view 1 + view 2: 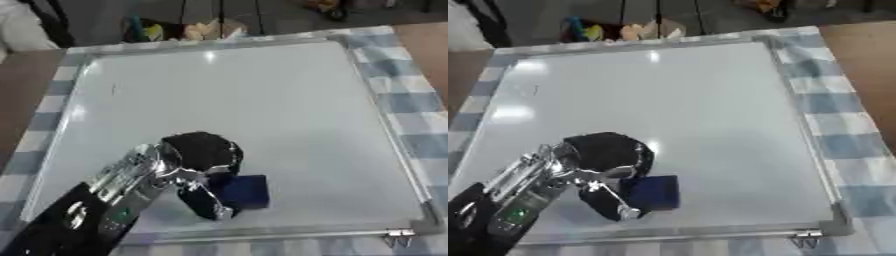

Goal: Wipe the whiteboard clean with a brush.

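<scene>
Fingers point(206, 200) of the left hand point(199, 155) curl round the blue eraser point(245, 191) on the whiteboard point(262, 100); wiping not yet begun, next likely sweeping toward the faint mark point(114, 90).

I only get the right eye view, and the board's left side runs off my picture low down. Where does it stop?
Observer: In the left eye view the whiteboard's left frame runs on down to where the left arm crosses it.
Operator: What's next to it?
Observer: Checked cloth lies along that frame, and left of the cloth there is a wide strip of bare brown table.
Operator: Is the brush close to that edge?
Observer: No. Plain board shows between that frame and the left hand, whose fingers curl round the blue brush.
</scene>
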